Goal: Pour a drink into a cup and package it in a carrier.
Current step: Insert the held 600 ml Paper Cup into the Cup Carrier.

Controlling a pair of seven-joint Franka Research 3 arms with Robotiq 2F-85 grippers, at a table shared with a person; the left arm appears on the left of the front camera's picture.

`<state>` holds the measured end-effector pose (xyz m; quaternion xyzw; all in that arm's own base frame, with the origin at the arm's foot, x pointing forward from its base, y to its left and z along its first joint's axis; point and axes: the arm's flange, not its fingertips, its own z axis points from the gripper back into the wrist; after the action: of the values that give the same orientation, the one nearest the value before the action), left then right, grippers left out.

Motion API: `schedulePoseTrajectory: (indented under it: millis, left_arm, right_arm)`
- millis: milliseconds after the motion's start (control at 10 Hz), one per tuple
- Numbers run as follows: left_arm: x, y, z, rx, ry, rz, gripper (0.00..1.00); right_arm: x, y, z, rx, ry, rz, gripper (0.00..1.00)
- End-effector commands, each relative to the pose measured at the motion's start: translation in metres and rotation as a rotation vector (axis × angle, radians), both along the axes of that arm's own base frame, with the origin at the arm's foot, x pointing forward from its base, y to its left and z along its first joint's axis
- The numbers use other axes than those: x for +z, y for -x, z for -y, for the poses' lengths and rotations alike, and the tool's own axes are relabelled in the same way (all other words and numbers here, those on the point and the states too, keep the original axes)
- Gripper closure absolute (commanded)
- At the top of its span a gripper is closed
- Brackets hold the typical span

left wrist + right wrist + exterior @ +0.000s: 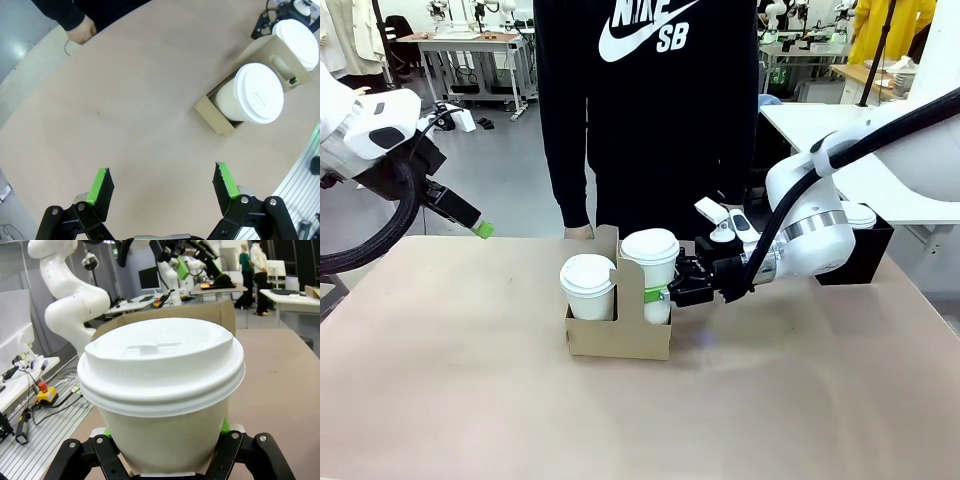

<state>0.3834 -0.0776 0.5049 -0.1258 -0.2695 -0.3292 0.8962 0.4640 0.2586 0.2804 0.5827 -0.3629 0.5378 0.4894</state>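
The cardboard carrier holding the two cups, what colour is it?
Plain brown cardboard carrier, with no print visible; the front view shows it best.

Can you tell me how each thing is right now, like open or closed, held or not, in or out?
Left hand: open, holding nothing, up above the table.
Right hand: shut on the taller cup.
Taller cup: lid on, upright, in the carrier's right slot.
Shorter cup: lid on, upright, in the left slot, not held.
Carrier: standing on the table, both front slots filled.
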Motion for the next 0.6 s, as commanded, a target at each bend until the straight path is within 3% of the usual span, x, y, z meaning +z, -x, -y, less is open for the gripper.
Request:
schedulePoseTrajectory:
  millis: [0, 500]
  left_arm:
    - [0.001, 0.0, 0.0, 0.008, -0.007, -0.003, 0.0]
    - [0.001, 0.0, 0.0, 0.008, -0.007, -0.003, 0.0]
  right_arm:
    - [-0.009, -0.007, -0.004, 0.066, -0.011, 0.035, 0.2]
    - [-0.027, -0.009, 0.001, 0.076, -0.015, 0.054, 0.2]
